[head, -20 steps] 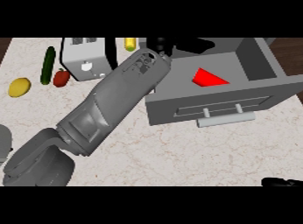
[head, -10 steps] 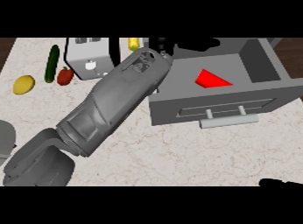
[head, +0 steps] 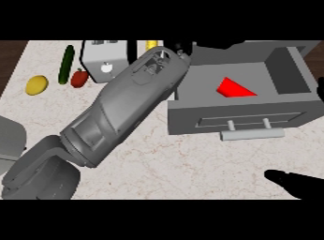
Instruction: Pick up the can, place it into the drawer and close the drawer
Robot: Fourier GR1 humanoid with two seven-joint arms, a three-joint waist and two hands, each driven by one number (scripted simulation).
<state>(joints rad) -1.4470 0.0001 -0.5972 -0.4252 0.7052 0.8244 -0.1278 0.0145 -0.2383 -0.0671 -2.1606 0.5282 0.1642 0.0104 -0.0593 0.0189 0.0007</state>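
Can: not identifiable in this view. If it stands on the counter [head: 192, 159], it is most likely at the far edge, behind the left wrist, where dark shapes sit beside the drawer's back-left corner. Cannot confirm.

Drawer [head: 241, 117]: open, pulled toward the viewer, grey walls, pale bar handle [head: 251, 134] on the front. Inside lies a red wedge-shaped object [head: 232, 87]; no can in it.

Left forearm [head: 123, 112] runs diagonally from lower left to the far edge, ending just beside the drawer's back-left corner. The left hand [head: 180, 49] shows only as a dark patch past the wrist; whether its fingers are spread or curled round something, cannot tell.

Right hand [head: 306, 183]: dark fingers at the lower right edge, extended, holding nothing, right by the drawer front's right end.

Further out, far left of the counter: white toaster [head: 104, 63], green cucumber [head: 67, 63], red pepper [head: 79, 78], yellow lemon [head: 37, 85]. A yellow item [head: 151, 44] sits at the far edge beside the toaster.

Risks, as judgement:
- Grasp is hidden by the forearm, so a tilted or partial hold on the can would go unnoticed.
- Wrist is close to the drawer's left wall; swinging over could clip it and shift the drawer.
- The red wedge takes floor space; a can set on it may tip.
- Closing with the can standing tall or leaning on the rim could jam the drawer.
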